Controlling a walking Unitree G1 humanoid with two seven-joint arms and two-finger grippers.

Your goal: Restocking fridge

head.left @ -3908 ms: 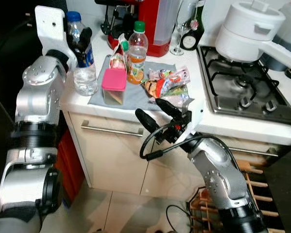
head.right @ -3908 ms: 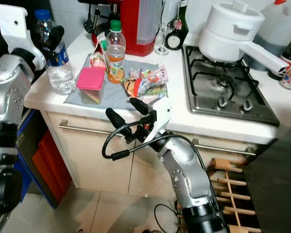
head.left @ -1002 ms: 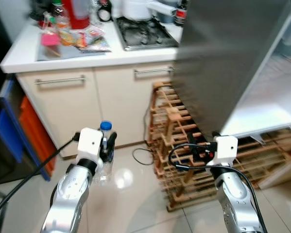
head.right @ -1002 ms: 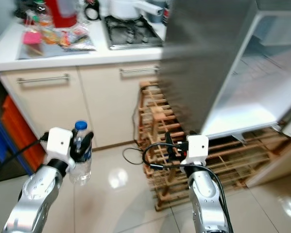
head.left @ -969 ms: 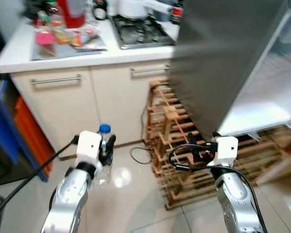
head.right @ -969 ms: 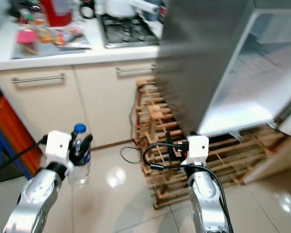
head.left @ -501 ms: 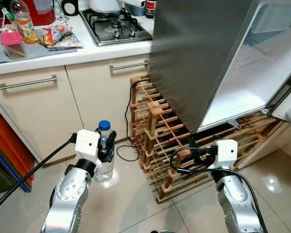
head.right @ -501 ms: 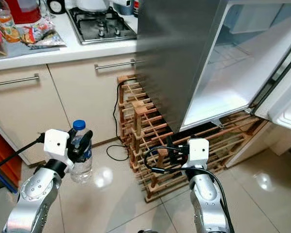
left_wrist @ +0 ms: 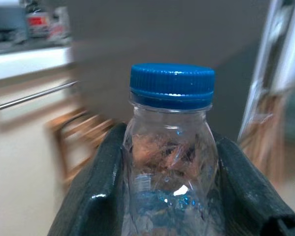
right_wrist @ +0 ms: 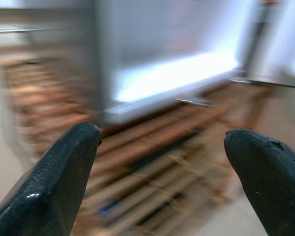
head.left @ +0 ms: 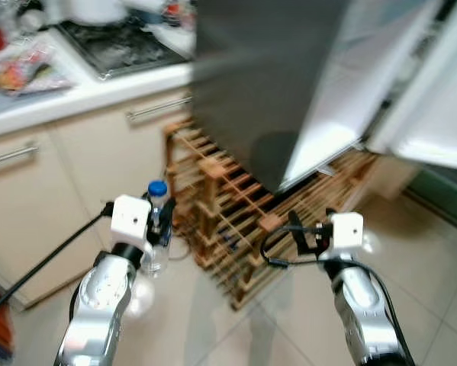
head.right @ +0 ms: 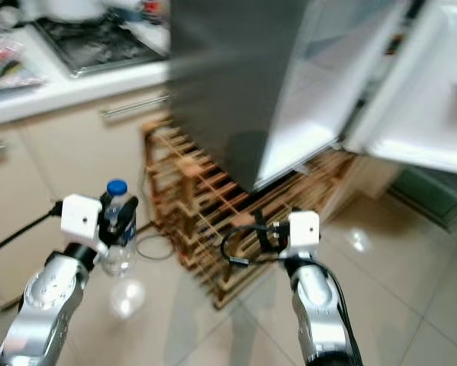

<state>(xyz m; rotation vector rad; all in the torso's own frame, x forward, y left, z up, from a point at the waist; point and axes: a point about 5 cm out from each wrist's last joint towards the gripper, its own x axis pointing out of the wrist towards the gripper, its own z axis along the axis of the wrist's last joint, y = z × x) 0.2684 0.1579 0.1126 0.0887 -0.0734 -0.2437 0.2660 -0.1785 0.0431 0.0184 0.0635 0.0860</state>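
the left gripper [head.left: 159, 226] is clamped on a water bottle [head.left: 156, 221] with a blue cap, its 2 black fingers [left_wrist: 95, 196] pressed to the bottle's sides; the bottle is upright, carried at about counter height. the right gripper [head.left: 304, 229] is spread wide with nothing in it, held out in front of the wooden wine rack [head.left: 228, 206]. the fridge [head.left: 274, 84] stands just ahead with its door [head.left: 434, 99] open. more groceries [head.left: 18, 69] lie on the kitchen surface [head.left: 83, 95]. by my reading, 1 bottle is in transit and not yet shelved, so most of the restocking is left.
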